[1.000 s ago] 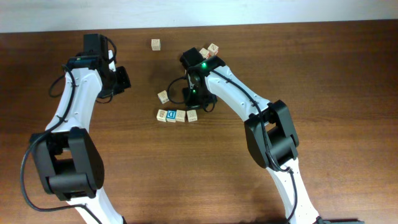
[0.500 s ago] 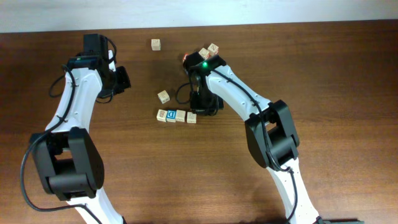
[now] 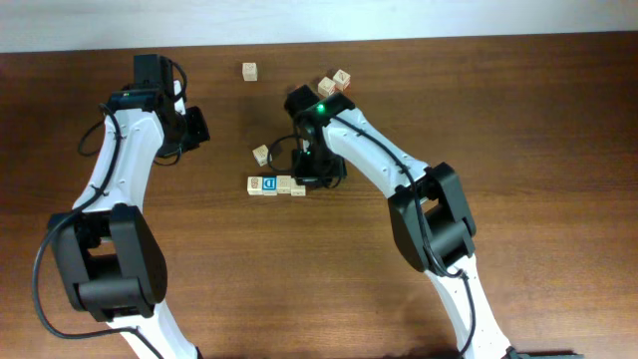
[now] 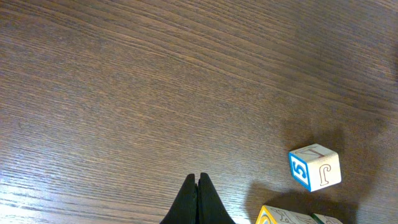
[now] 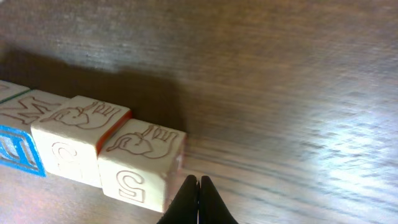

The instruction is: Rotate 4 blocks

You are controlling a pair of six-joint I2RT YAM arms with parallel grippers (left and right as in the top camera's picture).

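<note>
While low, right end effector (closed)

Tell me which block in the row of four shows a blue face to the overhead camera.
The blue-faced block, second from the row's left end in the overhead view. The other three blocks show pale wood tops.

Table: dark brown, fine streaked grain. Blue-faced cube: blue frame and letter on white. End cube: pale wood, reddish-brown line drawing of a hand on top, outlined character in front. Neighbouring cube: same pattern, orange-red side. Loose cube: blue face with white numeral, pale face with brown outlined letter. Right arm: white shell, black joints, green light
</note>
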